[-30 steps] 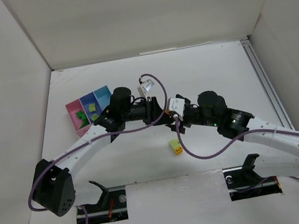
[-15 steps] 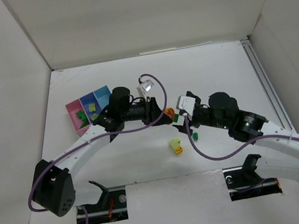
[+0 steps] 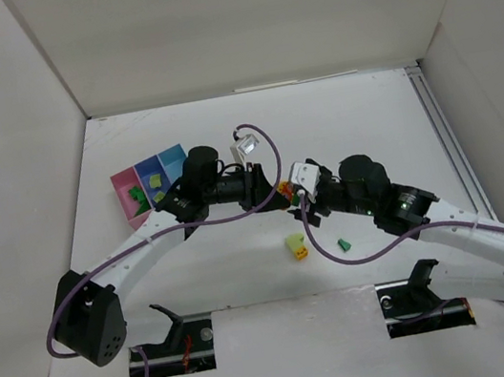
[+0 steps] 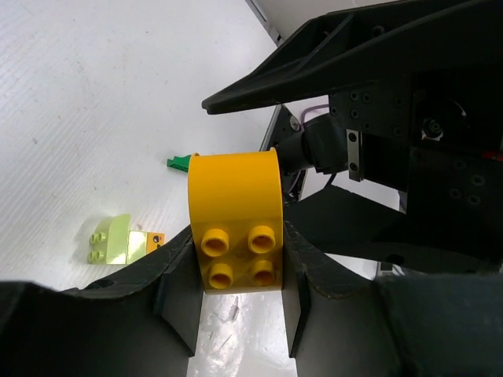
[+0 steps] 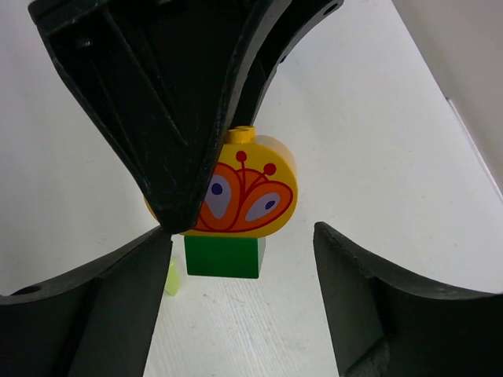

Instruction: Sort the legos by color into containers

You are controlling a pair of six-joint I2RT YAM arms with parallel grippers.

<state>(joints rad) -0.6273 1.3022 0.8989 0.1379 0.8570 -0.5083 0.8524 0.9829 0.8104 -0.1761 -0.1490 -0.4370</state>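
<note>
My left gripper (image 3: 278, 195) (image 4: 236, 275) is shut on a yellow lego (image 4: 236, 220) with an orange butterfly print (image 5: 251, 192). A dark green lego (image 5: 224, 257) sticks to its underside. They hang above the table's middle. My right gripper (image 3: 295, 199) (image 5: 244, 290) faces this stack with its fingers (image 5: 369, 298) wide open and apart from it. A loose green lego (image 3: 344, 245) and a pale yellow lego with an orange piece (image 3: 297, 247) (image 4: 114, 239) lie on the table. The containers (image 3: 128, 198), one pink and two blue, sit at the left with green legos inside.
White walls (image 3: 12, 141) enclose the table on three sides. A metal rail (image 3: 448, 146) runs along the right edge. The two arms' cables (image 3: 265, 148) loop over the middle, where both wrists crowd close together.
The right gripper pulled back with a green lego, which now lies loose on the table, then moved forward to the stack again. The left gripper has stayed put with its hold unchanged.
</note>
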